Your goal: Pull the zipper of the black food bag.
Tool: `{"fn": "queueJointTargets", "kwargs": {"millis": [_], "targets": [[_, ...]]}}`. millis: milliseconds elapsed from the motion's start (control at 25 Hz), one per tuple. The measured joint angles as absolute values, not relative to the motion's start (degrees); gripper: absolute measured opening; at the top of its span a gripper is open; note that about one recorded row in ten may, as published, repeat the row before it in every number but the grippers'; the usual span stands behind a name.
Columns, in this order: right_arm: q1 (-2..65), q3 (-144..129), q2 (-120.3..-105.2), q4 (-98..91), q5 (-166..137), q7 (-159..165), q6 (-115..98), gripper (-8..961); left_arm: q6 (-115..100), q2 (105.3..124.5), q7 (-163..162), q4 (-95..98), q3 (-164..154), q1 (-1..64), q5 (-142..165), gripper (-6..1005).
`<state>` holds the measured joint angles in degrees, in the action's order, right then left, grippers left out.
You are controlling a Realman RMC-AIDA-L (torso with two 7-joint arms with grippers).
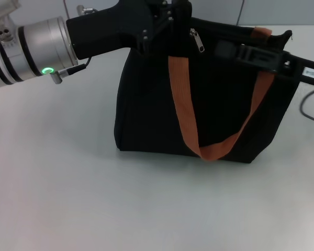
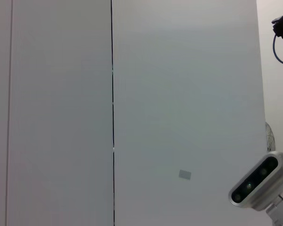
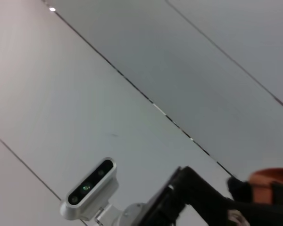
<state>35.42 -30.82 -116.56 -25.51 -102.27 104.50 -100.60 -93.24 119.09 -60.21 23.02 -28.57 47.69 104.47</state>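
The black food bag [image 1: 162, 110] stands upright on the table in the head view, with an orange strap [image 1: 186, 104] looping down its front. The silver zipper [image 1: 198, 40] pull hangs free on the upper edge, left of the bag's middle. My left gripper [image 1: 156, 25] reaches in from the left and sits at the bag's top left corner, just left of the pull. Coming in from the right, my right gripper [image 1: 235, 50] lies along the upper right edge, near the second orange strap [image 1: 261, 33]. A bit of orange strap [image 3: 271, 178] also shows in the right wrist view.
The bag rests on a white table [image 1: 68, 198] with open surface in front and to the left. A dark cable [image 1: 309, 107] hangs from the right arm beside the bag. Both wrist views face pale wall panels and show the other arm's wrist camera [image 2: 259, 181] [image 3: 90, 184].
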Motion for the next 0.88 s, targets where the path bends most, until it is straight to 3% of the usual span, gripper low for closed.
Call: {"fn": "queueJointTargets", "kwargs": {"millis": [240, 480, 880], "targets": [[35.14, -33.46, -115.84, -25.65, -102.5, 105.61, -98.76, 208, -94.22, 119.08, -60.19, 23.02, -28.57, 47.7, 104.47, 38], [36.12, -34.9, -116.59, -25.68, -102.51, 105.39, -95.03, 318, -94.29, 119.08, -60.14, 23.03, -28.64, 47.85, 104.48, 39], [37.91, -34.98, -116.99, -25.75, -102.4, 104.78, -94.56, 351, -94.42, 119.09, -60.0, 23.03, -28.65, 47.98, 104.47, 40]]}}
